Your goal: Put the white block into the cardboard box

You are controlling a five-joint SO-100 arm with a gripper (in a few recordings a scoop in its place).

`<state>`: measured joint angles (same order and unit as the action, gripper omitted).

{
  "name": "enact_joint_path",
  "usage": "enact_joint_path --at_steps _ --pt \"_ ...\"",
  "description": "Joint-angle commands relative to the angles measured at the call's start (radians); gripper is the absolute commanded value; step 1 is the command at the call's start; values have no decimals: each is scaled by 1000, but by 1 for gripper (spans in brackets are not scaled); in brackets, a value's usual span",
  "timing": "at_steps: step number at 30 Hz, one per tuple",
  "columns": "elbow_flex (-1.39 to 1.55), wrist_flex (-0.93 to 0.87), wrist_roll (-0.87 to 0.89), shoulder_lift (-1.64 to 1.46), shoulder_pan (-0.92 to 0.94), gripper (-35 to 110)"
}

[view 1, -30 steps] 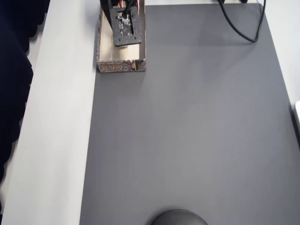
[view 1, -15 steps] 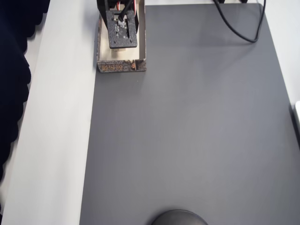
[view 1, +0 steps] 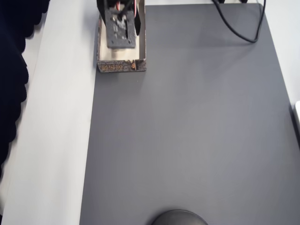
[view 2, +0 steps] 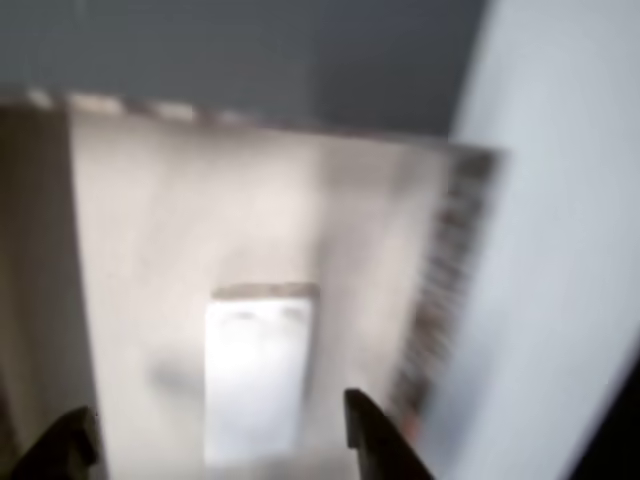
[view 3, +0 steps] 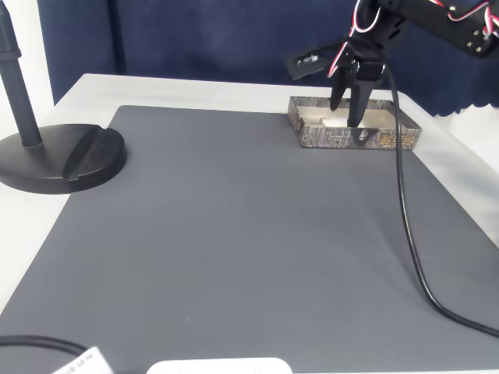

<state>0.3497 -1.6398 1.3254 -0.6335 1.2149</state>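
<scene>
Showing the white block lying inside the cardboard box (placement apparently done); fingers spread apart above it.

white block: 1 | cardboard box: 1 | gripper: 1 | grey mat: 1 | round black stand base: 1

Most of the dark grey mat on the table is wide open, so there's loads of room to move. The shallow cardboard box with worn patterned walls sits at the mat's far corner. A black cable trails over the right side, and a round black stand base occupies the left edge.
</scene>
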Motion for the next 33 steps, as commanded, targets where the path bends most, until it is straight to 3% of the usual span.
enact_joint_path --at_steps 1,10,14,21,33 --pt "12 -11 -18 -184 -23 34" --pt "123 -18 -48 -334 -40 32" --pt "301 -37 -94 -448 -71 20" --pt "592 -46 -276 -655 -172 -1" --pt "982 -20 -787 -996 -457 -2"
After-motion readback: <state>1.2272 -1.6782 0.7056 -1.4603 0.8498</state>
